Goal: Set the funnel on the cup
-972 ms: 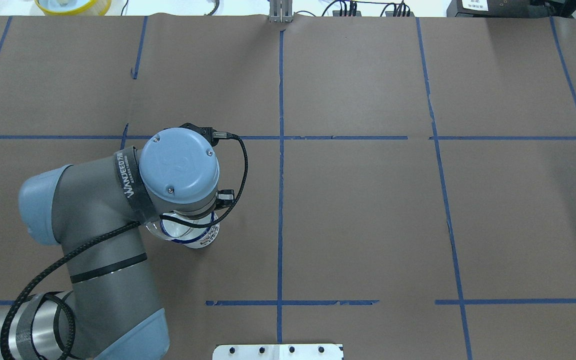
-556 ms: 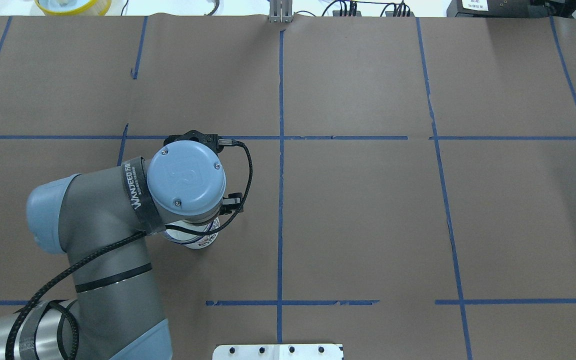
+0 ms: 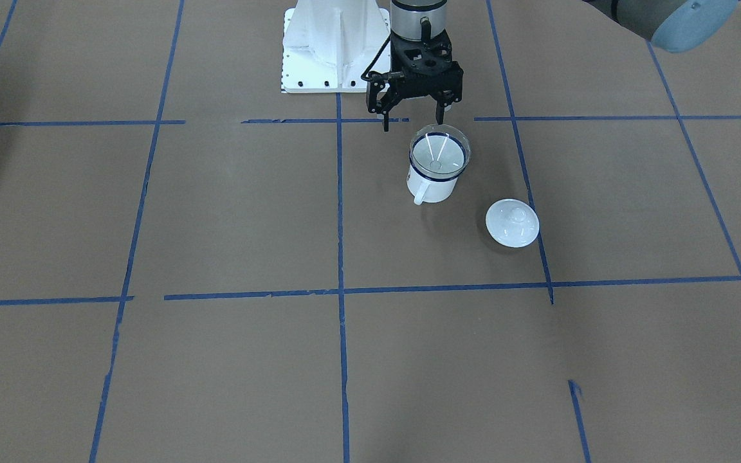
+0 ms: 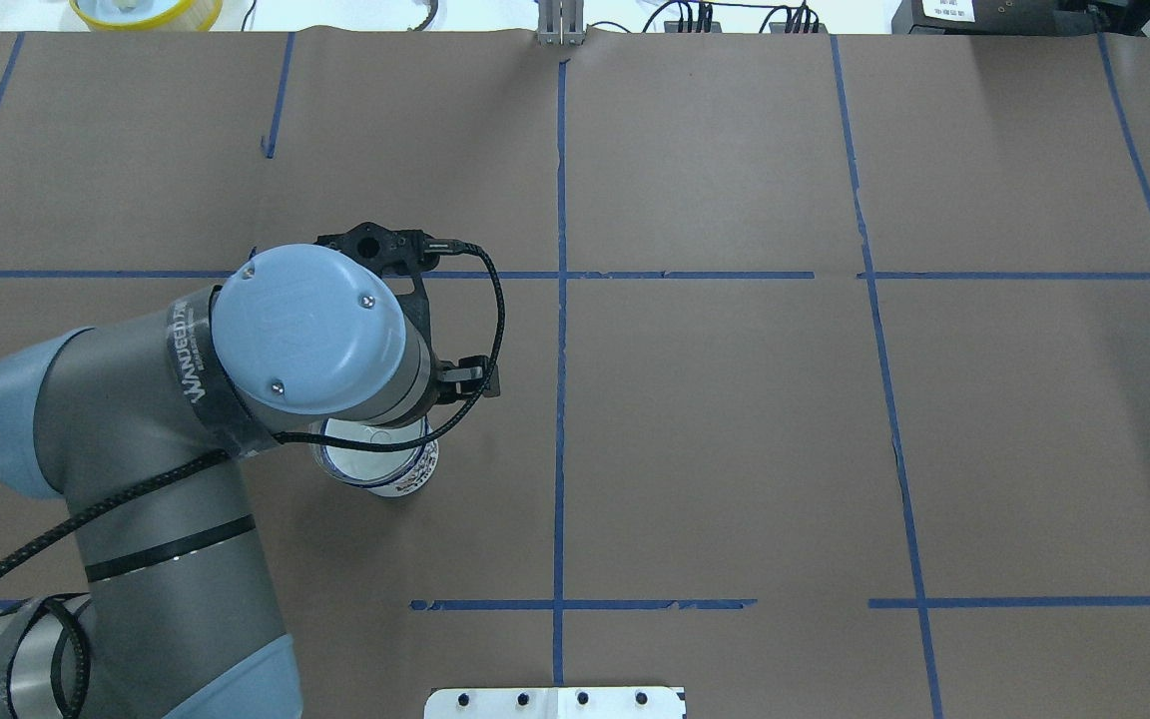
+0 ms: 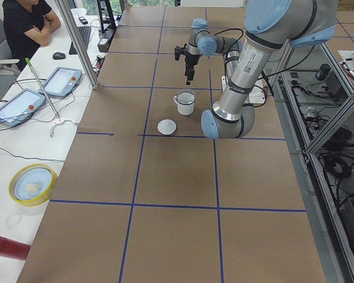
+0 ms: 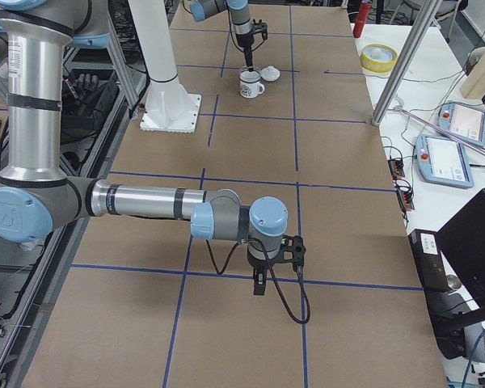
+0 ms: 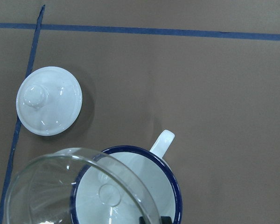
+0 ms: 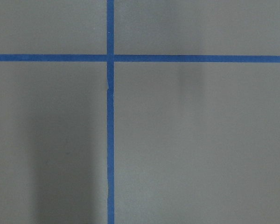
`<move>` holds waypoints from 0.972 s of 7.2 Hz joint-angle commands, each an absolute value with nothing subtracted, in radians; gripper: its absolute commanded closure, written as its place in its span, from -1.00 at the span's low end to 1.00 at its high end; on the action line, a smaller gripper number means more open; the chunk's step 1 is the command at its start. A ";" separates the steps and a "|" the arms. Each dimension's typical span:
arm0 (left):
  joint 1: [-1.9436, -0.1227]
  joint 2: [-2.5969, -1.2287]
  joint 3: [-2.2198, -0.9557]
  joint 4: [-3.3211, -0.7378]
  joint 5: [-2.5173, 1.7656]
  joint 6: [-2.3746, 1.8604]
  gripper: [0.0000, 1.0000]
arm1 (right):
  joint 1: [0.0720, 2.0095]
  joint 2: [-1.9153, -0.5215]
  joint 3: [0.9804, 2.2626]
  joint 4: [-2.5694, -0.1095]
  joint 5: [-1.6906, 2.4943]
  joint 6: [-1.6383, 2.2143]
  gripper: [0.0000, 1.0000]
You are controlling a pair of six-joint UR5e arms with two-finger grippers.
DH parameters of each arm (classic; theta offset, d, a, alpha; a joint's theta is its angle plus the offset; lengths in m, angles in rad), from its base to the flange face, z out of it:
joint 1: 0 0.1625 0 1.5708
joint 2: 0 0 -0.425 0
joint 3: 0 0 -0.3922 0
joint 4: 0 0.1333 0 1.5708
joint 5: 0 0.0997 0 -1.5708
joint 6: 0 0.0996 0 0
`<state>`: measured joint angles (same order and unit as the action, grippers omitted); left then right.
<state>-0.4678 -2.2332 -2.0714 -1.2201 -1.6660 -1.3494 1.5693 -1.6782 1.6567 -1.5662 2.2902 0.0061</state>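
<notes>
The clear funnel [image 3: 439, 153] sits in the mouth of the white blue-rimmed cup [image 3: 433, 185], spout down. My left gripper [image 3: 412, 122] hangs open and empty just above and behind the cup, one fingertip [image 3: 440, 119] close over the funnel's far rim. In the left wrist view the funnel [image 7: 56, 186] and the cup [image 7: 172, 186] fill the bottom edge. In the overhead view my wrist hides the gripper and the cup [image 4: 417, 477] shows below it. My right gripper [image 6: 259, 284] hangs well above bare table far from the cup. It is open.
A round white knobbed lid [image 3: 512, 223] lies on the table beside the cup, also in the left wrist view [image 7: 49, 100]. Brown paper with blue tape lines [image 3: 339, 212] covers the table. The white robot base [image 3: 335, 45] stands behind the cup.
My left wrist has risen toward the overhead camera and shifted left. The cup with the funnel has stayed in place.
</notes>
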 commanded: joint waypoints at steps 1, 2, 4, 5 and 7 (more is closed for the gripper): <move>-0.593 -2.176 -2.069 -1.360 -1.771 -1.303 -1.00 | 1.569 -1.678 1.657 -1.566 2.290 0.006 -1.00; -0.697 -2.131 -2.065 -1.426 -1.902 -1.185 -1.00 | 1.569 -1.678 1.657 -1.566 2.290 0.006 -1.00; -0.880 -2.105 -1.987 -1.437 -2.062 -0.905 -1.00 | 1.569 -1.678 1.657 -1.566 2.290 0.006 -1.00; -0.988 -2.096 -1.917 -1.437 -2.121 -0.738 -1.00 | 1.569 -1.678 1.657 -1.566 2.290 0.006 -1.00; -1.269 -1.993 -1.750 -1.439 -2.259 -0.257 -1.00 | 1.569 -1.678 1.657 -1.566 2.290 0.006 -1.00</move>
<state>-1.1056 -2.0444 -1.8612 -1.4378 -2.1788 -0.5495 1.5693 -1.6782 1.6567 -1.5662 2.2903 0.0062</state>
